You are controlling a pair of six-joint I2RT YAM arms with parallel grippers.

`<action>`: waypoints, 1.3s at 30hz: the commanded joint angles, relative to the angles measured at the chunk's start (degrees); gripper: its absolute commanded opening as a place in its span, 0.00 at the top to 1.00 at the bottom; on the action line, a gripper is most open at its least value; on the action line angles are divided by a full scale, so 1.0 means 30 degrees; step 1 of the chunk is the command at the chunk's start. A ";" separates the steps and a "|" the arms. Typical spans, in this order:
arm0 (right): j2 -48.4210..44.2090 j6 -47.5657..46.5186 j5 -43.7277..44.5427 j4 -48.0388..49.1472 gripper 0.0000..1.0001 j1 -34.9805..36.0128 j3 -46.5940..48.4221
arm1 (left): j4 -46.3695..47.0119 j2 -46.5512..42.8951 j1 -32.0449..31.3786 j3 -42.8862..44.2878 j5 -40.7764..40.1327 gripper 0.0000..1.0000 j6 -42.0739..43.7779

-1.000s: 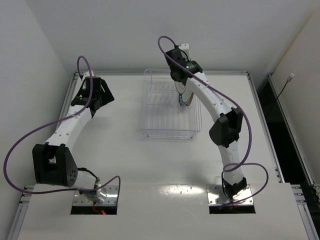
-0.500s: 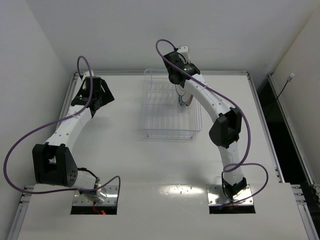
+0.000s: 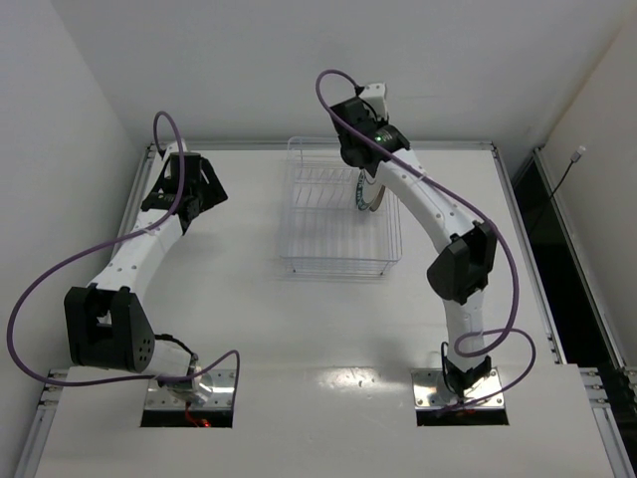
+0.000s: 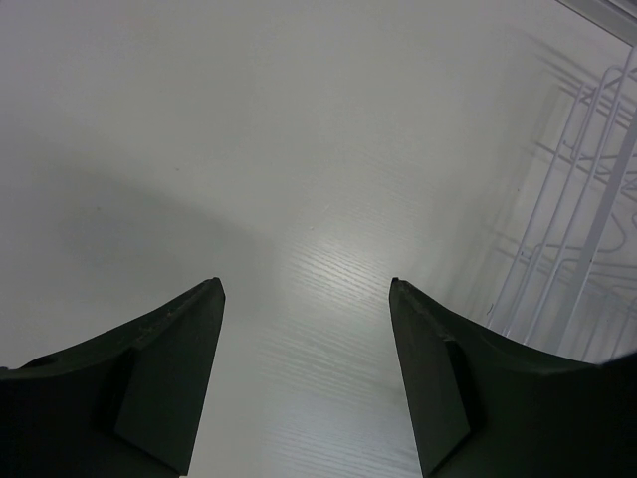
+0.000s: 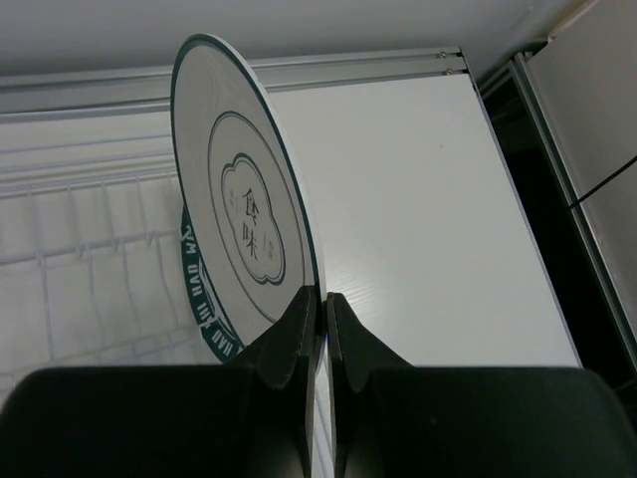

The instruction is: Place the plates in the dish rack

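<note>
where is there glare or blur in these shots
Top external: bright glare patch on the glossy white table, low in frame. Left wrist: soft sheen mid-table, the near dark fingers slightly blurred. Right wrist: the round white plate with dark flower outline is sharp.

light: bright, even, from above | glare: pale patch on the glossy white counter (image 3: 363,378) near its front edge | shadows: soft, one broad grey in left wrist view | focus: black fingers (image 4: 169,388) of the left pincer (image 4: 305,286) dark, slightly soft
</note>
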 commanded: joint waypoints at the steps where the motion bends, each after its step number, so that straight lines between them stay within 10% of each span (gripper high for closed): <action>1: -0.0922 -0.0269 0.0753 0.1306 1.00 0.0155 -0.0023 | 0.0183 -0.0109 -0.0137 0.0722 0.0094 0.36 -0.0171; 31: 0.1774 0.0610 -0.5136 0.0867 0.99 -0.0051 -0.0636 | 0.0007 0.0067 -0.0137 0.0898 -0.0256 0.34 -0.0171; 39: -0.1502 0.0788 -0.7187 -0.0159 0.59 -0.0051 -0.2449 | 0.0007 0.0067 -0.0137 0.0898 -0.0434 0.34 -0.0171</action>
